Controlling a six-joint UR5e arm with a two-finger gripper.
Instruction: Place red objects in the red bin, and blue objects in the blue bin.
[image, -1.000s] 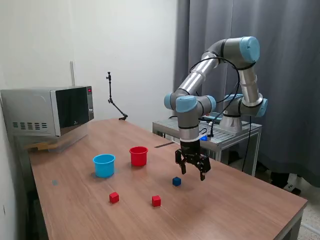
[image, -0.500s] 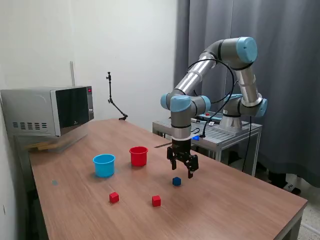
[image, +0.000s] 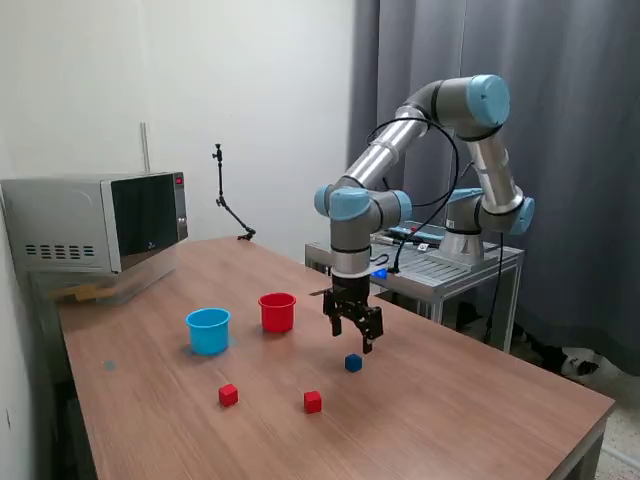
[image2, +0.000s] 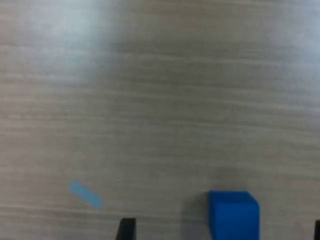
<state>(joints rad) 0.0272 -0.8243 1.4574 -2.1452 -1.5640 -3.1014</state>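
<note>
1. Hovering above the table, my pincer hangs with its fingers spread wide and nothing held; it sits above and just toward 11 o'clock of the blue cube.
2. Left to right in the exterior view: blue bin, then a red cube at its 5 o'clock, then the red bin, a second red cube, and the blue cube.
3. Only one blue cube shows; both bins' insides are hidden from me.
4. Wrist view: blue cube lies between my fingertips, off-centre toward one of them.
5. Judgement: centre the cube between the fingers first, square them to its flat faces, then drop straight down before closing, so it isn't nudged aside.
</note>
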